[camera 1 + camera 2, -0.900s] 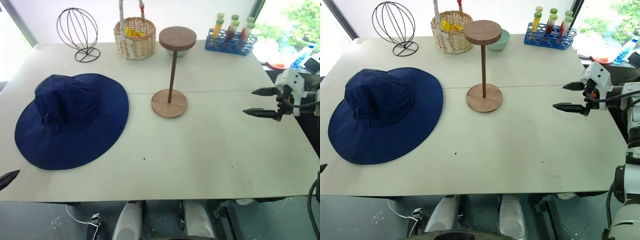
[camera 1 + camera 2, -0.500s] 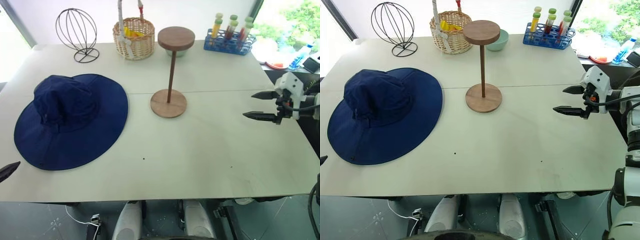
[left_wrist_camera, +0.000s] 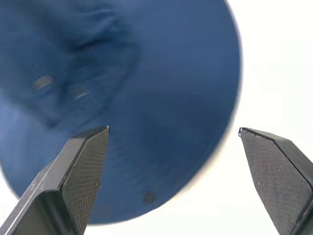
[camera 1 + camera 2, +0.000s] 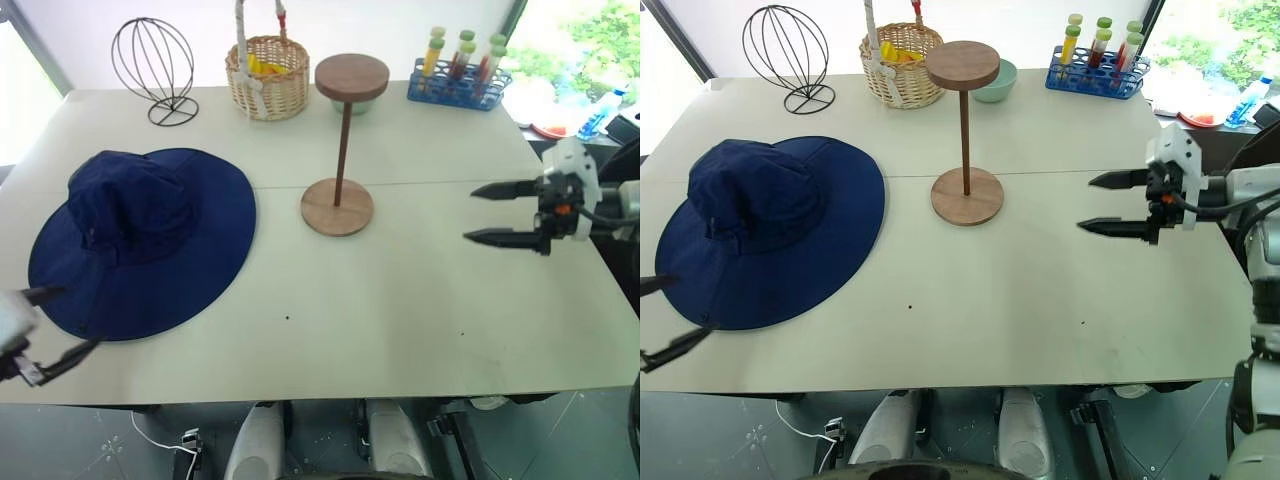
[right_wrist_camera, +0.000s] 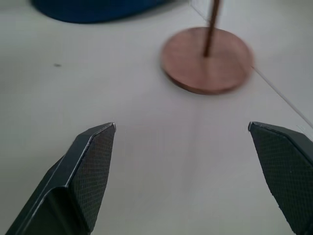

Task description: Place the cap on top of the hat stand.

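Note:
The navy-blue cap (image 4: 140, 238) lies flat on the left half of the white table (image 4: 400, 300), crown up. The brown wooden hat stand (image 4: 340, 140) stands upright at the table's middle, its disc top bare. My left gripper (image 4: 62, 320) hovers open at the table's near left corner, just off the cap's near brim; the left wrist view looks over the brim (image 3: 161, 122) between its fingers. Over the right side of the table my right gripper (image 4: 482, 212) is open and empty, pointing left toward the stand's base (image 5: 208, 58).
Along the far edge stand a black wire globe stand (image 4: 153, 65), a wicker basket (image 4: 268, 75), a green bowl (image 4: 994, 82) behind the hat stand and a blue rack of test tubes (image 4: 458, 78). Bottles and dishes sit beyond the right edge.
My left gripper has come up into view at the near left corner, beside the cap's brim. My right gripper has moved left, further over the table toward the stand.

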Controlling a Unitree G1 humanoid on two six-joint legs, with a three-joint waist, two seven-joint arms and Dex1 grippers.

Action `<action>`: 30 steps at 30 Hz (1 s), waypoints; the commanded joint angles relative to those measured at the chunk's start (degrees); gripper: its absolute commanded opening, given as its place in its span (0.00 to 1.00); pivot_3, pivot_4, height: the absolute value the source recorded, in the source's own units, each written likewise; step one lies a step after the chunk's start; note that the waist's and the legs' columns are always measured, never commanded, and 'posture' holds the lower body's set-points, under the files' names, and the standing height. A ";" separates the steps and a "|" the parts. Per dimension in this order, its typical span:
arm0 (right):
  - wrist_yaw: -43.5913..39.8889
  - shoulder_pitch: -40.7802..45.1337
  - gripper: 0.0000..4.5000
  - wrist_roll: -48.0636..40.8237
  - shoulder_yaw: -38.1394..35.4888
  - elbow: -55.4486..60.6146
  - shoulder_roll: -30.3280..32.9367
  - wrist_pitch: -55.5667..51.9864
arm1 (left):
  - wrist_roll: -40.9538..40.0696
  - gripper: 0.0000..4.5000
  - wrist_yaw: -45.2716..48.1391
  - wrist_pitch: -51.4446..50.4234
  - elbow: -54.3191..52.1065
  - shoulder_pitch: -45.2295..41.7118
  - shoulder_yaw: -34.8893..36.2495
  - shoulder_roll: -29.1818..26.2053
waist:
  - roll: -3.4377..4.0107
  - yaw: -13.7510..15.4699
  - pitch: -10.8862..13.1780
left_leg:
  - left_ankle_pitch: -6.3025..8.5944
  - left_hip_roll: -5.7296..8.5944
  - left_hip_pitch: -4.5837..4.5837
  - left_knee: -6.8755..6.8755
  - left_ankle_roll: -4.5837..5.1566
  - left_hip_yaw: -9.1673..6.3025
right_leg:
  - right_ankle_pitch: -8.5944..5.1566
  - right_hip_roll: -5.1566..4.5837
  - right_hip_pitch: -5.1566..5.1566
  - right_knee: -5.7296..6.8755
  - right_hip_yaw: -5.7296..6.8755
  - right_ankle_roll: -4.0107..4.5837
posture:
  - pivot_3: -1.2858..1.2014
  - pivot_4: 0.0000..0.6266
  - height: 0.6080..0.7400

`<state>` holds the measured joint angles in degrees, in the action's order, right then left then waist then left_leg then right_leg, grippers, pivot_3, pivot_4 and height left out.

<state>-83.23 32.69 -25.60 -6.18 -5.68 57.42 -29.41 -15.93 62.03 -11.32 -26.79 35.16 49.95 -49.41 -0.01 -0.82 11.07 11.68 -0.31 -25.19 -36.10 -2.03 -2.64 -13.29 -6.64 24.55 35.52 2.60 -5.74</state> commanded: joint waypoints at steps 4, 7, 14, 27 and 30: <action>5.61 -6.86 1.00 -13.44 -6.30 23.53 0.73 -13.18 | 12.12 0.99 -3.11 13.83 -1.36 3.91 -4.74 3.12 | -0.02 0.20 -0.01 | 0.00 -0.27 0.05 -0.11 -0.01 0.39 | 0.04 0.03 -0.03 0.02 -0.03 0.07 | 0.52 0.24 0.99; 9.71 -7.63 1.00 -16.32 -7.37 27.93 0.18 -16.53 | 19.29 0.99 -8.10 20.31 1.28 3.66 -8.52 5.01 | -0.10 0.19 -0.06 | 0.02 -0.60 0.07 -0.14 -0.03 0.97 | 0.05 -0.01 -0.04 -0.07 -0.03 0.07 | 0.52 0.24 0.99; 15.13 -7.40 1.00 -21.47 -9.42 30.45 0.83 -20.79 | 36.71 0.99 -24.69 29.54 8.95 -1.57 -16.18 7.75 | -0.38 0.34 -0.22 | 0.02 -0.65 0.08 -0.16 -0.04 1.12 | 0.13 -0.09 -0.05 -0.17 -0.03 0.12 | 0.52 0.24 0.99; 18.28 -4.05 1.00 -27.47 -11.94 30.38 3.76 -23.45 | 46.61 0.99 -38.05 34.33 20.84 -6.19 -24.83 4.57 | 0.28 1.16 -0.60 | 0.03 -0.74 0.41 -0.01 -0.04 1.19 | 0.24 -0.06 -0.12 -0.02 -0.02 0.04 | 0.52 0.24 0.99; 19.09 -3.62 1.00 -27.95 -12.04 29.99 3.93 -23.48 | 50.38 0.99 -43.14 35.03 24.96 -8.86 -26.70 2.57 | 0.48 1.43 -0.72 | 0.15 -1.11 0.76 0.03 -0.23 1.48 | 0.25 -0.01 -0.18 -0.21 0.08 0.07 | 0.52 0.24 0.99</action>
<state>-64.60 27.51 -52.54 -16.30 23.47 60.36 -53.13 30.80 21.02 24.73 -6.04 27.09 24.54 -45.86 0.47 0.61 10.34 11.83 -1.61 -24.42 -36.06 -2.26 -0.98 -13.04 -6.65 24.32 35.17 2.78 -5.67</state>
